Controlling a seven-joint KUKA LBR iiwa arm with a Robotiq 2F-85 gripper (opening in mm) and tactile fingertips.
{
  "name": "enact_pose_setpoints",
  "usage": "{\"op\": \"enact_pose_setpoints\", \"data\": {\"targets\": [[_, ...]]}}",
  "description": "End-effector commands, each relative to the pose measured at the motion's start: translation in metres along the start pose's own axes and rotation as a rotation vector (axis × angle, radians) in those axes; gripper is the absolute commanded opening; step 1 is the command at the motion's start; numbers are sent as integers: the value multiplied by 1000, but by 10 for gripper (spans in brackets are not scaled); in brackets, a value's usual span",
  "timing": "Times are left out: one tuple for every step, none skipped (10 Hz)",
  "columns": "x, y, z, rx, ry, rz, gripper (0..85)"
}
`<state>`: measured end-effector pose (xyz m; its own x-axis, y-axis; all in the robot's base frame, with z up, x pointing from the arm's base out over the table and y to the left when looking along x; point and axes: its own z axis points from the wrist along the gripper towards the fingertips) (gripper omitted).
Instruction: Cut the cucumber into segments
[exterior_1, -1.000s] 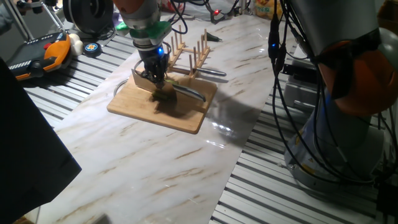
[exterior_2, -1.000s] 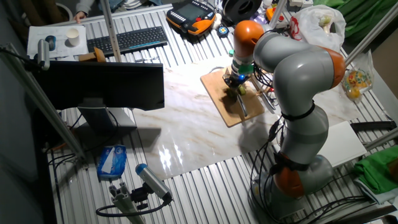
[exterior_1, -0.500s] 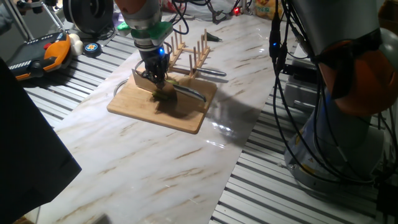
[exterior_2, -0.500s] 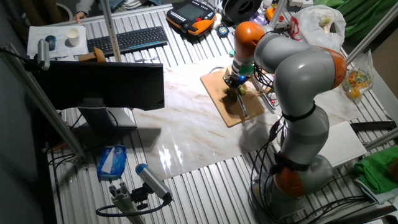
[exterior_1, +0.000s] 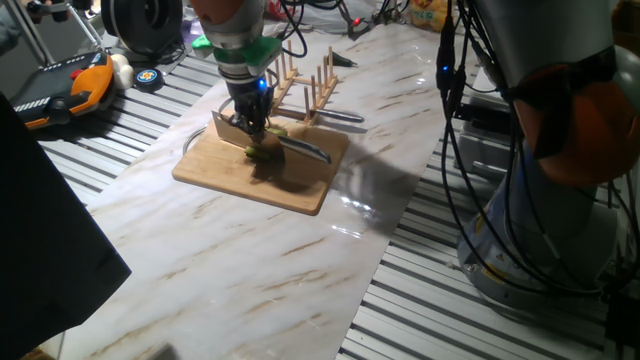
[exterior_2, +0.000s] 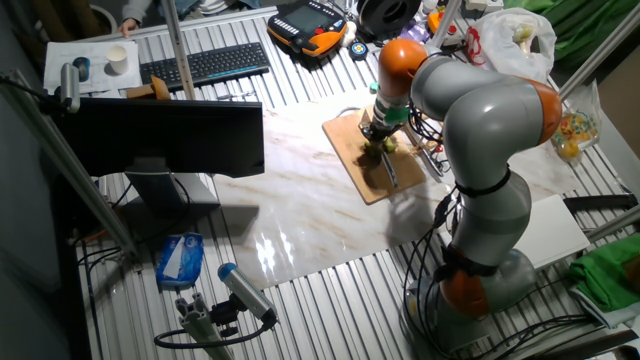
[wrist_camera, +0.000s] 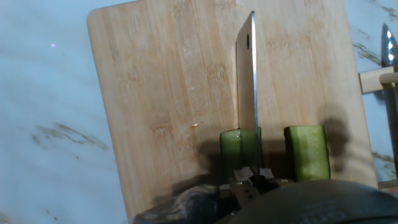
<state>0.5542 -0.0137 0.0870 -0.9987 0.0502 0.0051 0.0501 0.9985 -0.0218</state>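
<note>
Hand view: the gripper (wrist_camera: 249, 180) sits at the bottom centre of the frame, clamped narrowly on a knife (wrist_camera: 247, 93) whose blade runs straight up the frame, edge-on. The blade rests in the cucumber (wrist_camera: 239, 149), a dark green piece at lower centre directly above the fingers. One of the segments (wrist_camera: 306, 151) lies apart from it to the right, upright in the frame, pale flesh showing between dark skin edges. Both lie on the wooden board (wrist_camera: 174, 93), which fills the middle of the frame.

One fixed view: the gripper (exterior_1: 253, 128) stands over the board (exterior_1: 230, 170), left of centre in the upper half. A wooden rack (exterior_1: 305, 85) stands just behind the board. The board lies on a marble table (exterior_1: 260, 260).

The other fixed view: a keyboard (exterior_2: 205, 63) lies at upper left.
</note>
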Motion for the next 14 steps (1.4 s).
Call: {"op": "enact_pose_setpoints", "data": {"targets": [[0,0,0,0,-2,2,7],[0,0,0,0,-5,3,7],[1,0,0,0,-5,3,7],[2,1,2,1,-1,3,7],[4,3,4,1,-2,6,7],[7,5,5,1,-4,9,7],[8,5,5,1,-4,9,7],[8,4,4,1,-2,9,7],[9,4,2,2,1,9,7],[10,4,1,2,7,9,7],[10,4,-2,2,12,9,7],[10,5,-6,4,16,11,7],[10,5,-8,6,19,11,7],[10,5,-9,7,21,11,7]]}}
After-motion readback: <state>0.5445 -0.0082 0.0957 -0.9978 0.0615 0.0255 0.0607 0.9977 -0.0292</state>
